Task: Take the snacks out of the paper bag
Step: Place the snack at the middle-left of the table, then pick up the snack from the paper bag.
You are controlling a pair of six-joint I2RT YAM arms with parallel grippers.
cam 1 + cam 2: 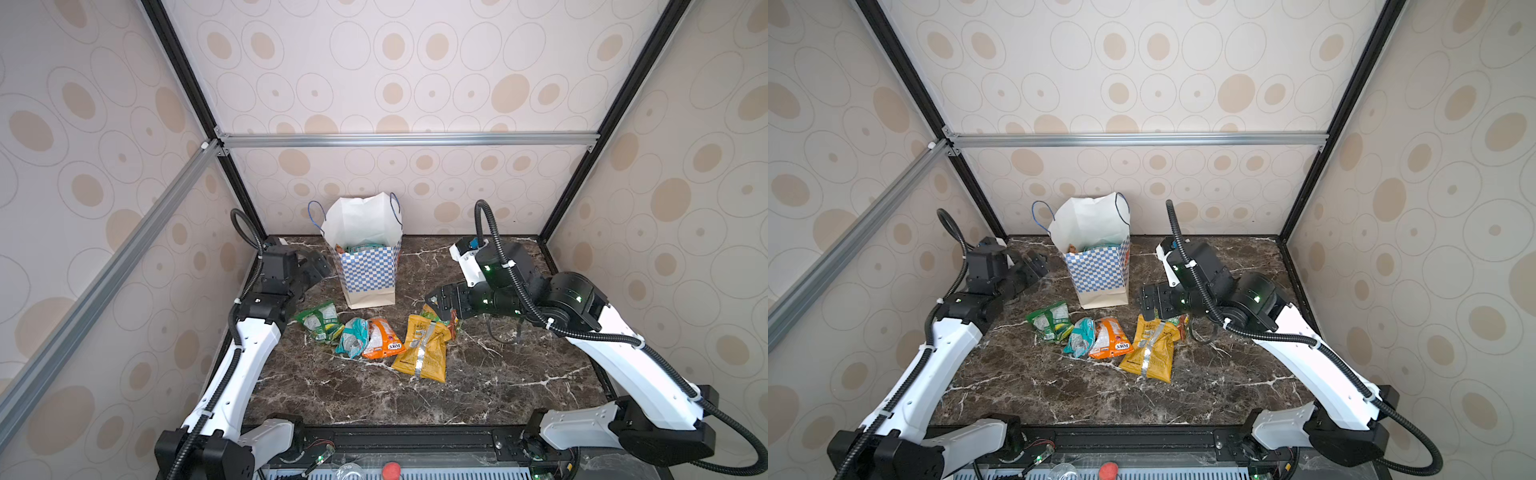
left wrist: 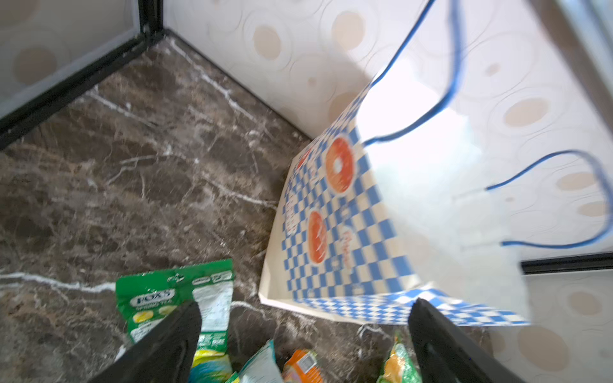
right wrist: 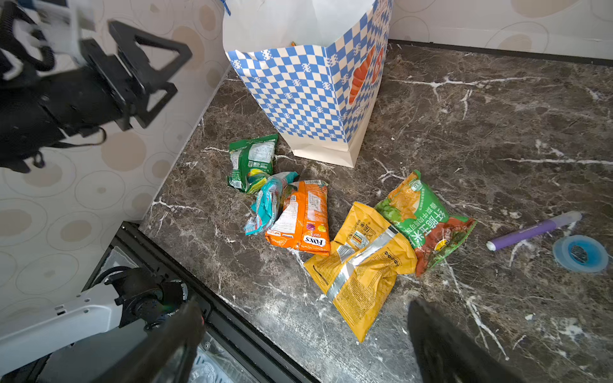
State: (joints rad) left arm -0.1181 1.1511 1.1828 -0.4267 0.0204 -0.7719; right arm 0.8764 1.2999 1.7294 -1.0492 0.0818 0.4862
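Observation:
The paper bag [image 1: 368, 257] stands upright at the back of the marble table, its mouth open, with teal and orange snacks [image 1: 365, 248] showing inside. In front of it lie loose snacks: a green packet [image 1: 321, 321], a teal one [image 1: 352, 337], an orange one [image 1: 382, 338], a yellow one [image 1: 422, 349] and a green-orange one [image 3: 424, 219]. My left gripper [image 1: 318, 266] hangs open just left of the bag, above the green packet [image 2: 172, 295], holding nothing. My right gripper [image 1: 430, 298] is open over the yellow packet [image 3: 361, 265], also holding nothing.
A purple pen-like stick [image 3: 534, 230] and a small blue tape roll [image 3: 580, 253] lie on the table under the right arm. Patterned walls close in the back and both sides. A black rail [image 1: 415, 436] runs along the front edge.

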